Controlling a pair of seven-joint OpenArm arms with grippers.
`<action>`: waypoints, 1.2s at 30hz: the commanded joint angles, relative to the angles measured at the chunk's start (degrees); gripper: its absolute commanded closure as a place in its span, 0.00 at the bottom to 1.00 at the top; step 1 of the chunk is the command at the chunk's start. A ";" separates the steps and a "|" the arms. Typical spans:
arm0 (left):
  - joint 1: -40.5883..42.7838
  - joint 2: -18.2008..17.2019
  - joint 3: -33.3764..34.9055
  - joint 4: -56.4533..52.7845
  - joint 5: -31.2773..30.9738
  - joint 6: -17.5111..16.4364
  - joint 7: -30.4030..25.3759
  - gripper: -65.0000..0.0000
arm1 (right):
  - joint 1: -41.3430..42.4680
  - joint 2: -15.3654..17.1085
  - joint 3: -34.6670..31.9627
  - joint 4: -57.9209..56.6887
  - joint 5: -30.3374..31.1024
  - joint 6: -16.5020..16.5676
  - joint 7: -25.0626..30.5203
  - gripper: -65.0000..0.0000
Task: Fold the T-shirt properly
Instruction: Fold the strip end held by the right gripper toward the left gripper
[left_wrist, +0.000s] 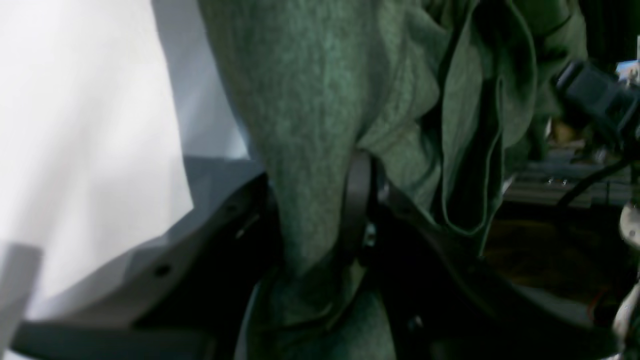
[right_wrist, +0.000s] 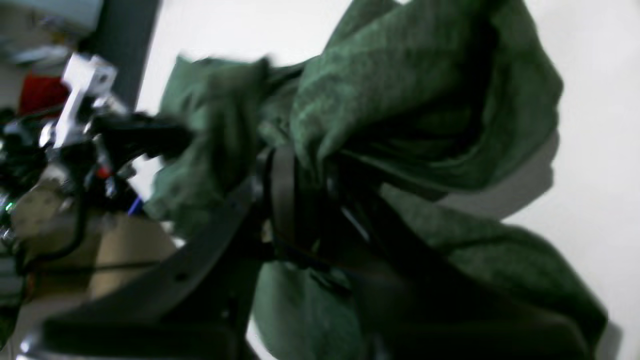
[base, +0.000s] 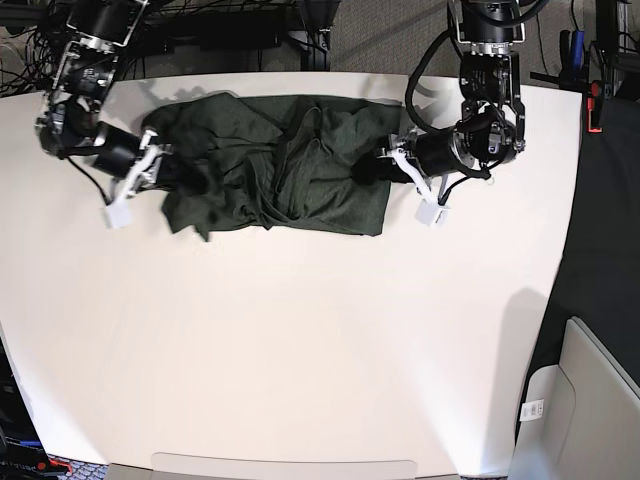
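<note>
Both hands clamped on T-shirt ends.
T-shirt (base: 275, 165) lies bunched lengthwise across worktop (base: 300, 340), between left hand (base: 378, 168) and right hand (base: 180, 172), each gripping fabric.

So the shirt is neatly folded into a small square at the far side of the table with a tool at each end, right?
Not folded: the shirt lies bunched and wrinkled, spread wide across the far side of the table, as the base view shows. The left tool and right tool are indeed at its ends.
</note>
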 joint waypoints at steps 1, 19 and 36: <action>-0.48 0.04 -0.05 -0.69 -0.73 -0.08 -0.43 0.82 | 1.11 -0.43 -1.21 2.17 2.50 -0.07 0.82 0.99; 1.54 0.04 0.04 -4.03 -0.73 -0.08 -1.84 0.82 | 6.03 -17.56 -16.69 1.82 -3.47 -0.07 0.82 0.99; 1.63 -0.04 -0.05 -1.84 -0.82 -0.08 -1.23 0.75 | 9.46 -17.56 -16.60 -2.49 -13.06 -0.07 3.23 0.70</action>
